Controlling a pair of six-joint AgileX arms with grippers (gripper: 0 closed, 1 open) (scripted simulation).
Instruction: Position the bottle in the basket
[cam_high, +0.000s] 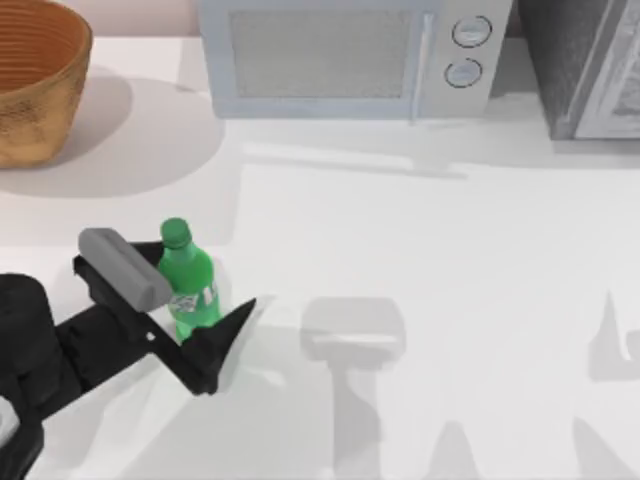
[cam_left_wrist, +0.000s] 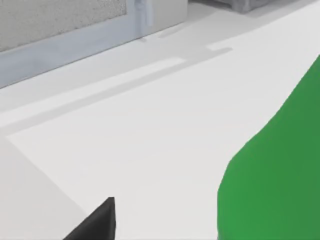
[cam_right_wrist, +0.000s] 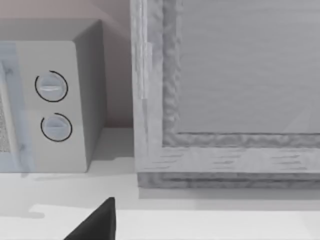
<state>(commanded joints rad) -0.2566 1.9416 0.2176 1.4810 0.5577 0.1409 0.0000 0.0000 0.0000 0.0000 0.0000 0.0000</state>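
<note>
At the upper left of the top view the basket (cam_high: 35, 85) sits against the frame's edge, well apart from everything else and with nothing visible in the part of its bowl that shows. Lower left, the left gripper (cam_high: 185, 300) straddles the bottle (cam_high: 188, 285), which stands on the table (cam_high: 420, 260) with its cap toward the top of the frame; one finger lies along the bottle's left side, the other points past its lower right, and the claw looks spread wide, not yet pinching (the left wrist view agrees, with the green body large at its right edge and bare table beside it). I judge the step in hand to be the grasp: close squarely on the label band, below the shoulder, so the round body cannot twist or tip out, then lift straight before swinging toward the basket. Further right stands the microwave (cam_high: 350, 60), clear of that path. The right gripper (cam_right_wrist: 97, 222) is parked facing the big grey box right of the microwave; I cannot tell how far its claw is open.
</note>
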